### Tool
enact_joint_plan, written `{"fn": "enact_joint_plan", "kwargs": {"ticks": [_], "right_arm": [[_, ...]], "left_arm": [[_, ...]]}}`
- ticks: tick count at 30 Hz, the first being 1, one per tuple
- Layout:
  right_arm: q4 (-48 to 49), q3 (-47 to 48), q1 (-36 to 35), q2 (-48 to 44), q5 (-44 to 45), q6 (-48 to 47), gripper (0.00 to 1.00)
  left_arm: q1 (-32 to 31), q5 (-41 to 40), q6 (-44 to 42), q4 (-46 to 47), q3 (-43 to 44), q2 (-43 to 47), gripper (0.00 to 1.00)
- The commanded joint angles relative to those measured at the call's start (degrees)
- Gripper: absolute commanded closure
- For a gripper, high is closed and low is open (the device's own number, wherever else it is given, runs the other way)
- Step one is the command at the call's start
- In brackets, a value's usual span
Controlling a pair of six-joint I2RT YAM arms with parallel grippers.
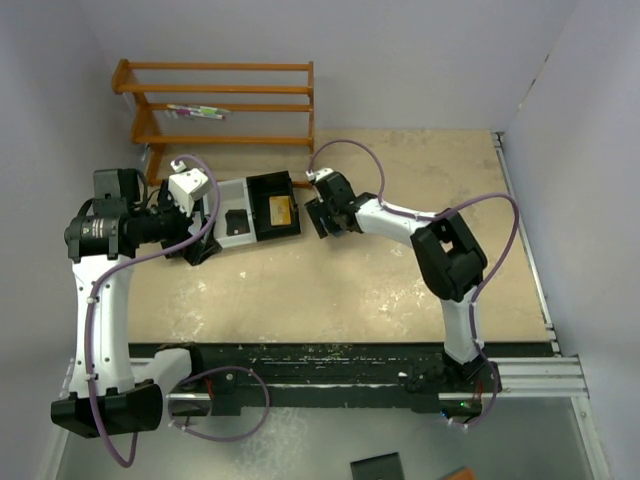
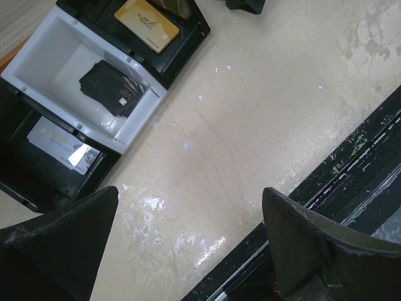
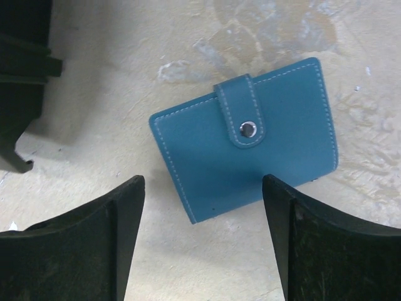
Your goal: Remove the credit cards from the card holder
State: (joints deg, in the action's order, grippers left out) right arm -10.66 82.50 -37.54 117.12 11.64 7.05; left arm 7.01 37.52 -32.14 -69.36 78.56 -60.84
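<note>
**"VIP" on two cards**

The black card (image 2: 109, 88) in the white middle compartment (image 2: 62, 63) bears "VIP" in pale letters. The silver card (image 2: 62, 144) in the left black compartment (image 2: 37, 182) shows a faint "VIP". On the gold card (image 2: 145, 24) in the right black compartment (image 2: 188, 28), the dark script is too small to read.

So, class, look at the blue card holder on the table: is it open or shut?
Shut. The card holder lies folded flat, its strap across the front cover at the snap; no inner pockets show.

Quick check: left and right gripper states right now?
Left gripper: open, holding nothing.
Right gripper: open, over the snapped-shut card holder, not gripping it.
</note>
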Motion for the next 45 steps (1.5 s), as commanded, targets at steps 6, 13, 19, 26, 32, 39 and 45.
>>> {"fn": "enact_joint_plan", "kwargs": {"ticks": [6, 13, 19, 26, 32, 39, 45], "right_arm": [[4.72, -2.21, -3.61, -0.94, 13.9, -1.34, 0.56], [4.37, -2.01, -7.13, 0.81, 17.73, -4.0, 0.59], [3.59, -1.91, -7.2, 1.91, 20.06, -3.5, 0.66], [4.09, -2.73, -7.2, 0.56, 22.9, -5.53, 0.67], [3.08, -3.15, -7.46, -4.25, 22.39, -6.29, 0.65], [3.32, -0.86, -6.01, -3.47, 21.13, -7.31, 0.63], [2.8, 0.85, -4.47, 0.96, 19.71, -7.61, 0.63]], "left_arm": [[0.2, 1.73, -0.4, 0.63, 1.67, 1.75, 0.0], [0.17, 1.9, -0.43, 0.39, 2.08, 1.99, 0.0], [0.2, 2.11, -0.91, -0.49, 2.82, 2.45, 0.0], [0.2, 3.18, -1.17, -0.77, 2.04, 2.66, 0.0], [0.2, 3.91, -1.61, -0.78, 1.43, 2.47, 0.0], [0.2, 4.73, -1.53, -0.68, 1.28, 2.39, 0.0], [0.2, 5.22, -1.34, -0.9, 2.21, 2.54, 0.0]]}}
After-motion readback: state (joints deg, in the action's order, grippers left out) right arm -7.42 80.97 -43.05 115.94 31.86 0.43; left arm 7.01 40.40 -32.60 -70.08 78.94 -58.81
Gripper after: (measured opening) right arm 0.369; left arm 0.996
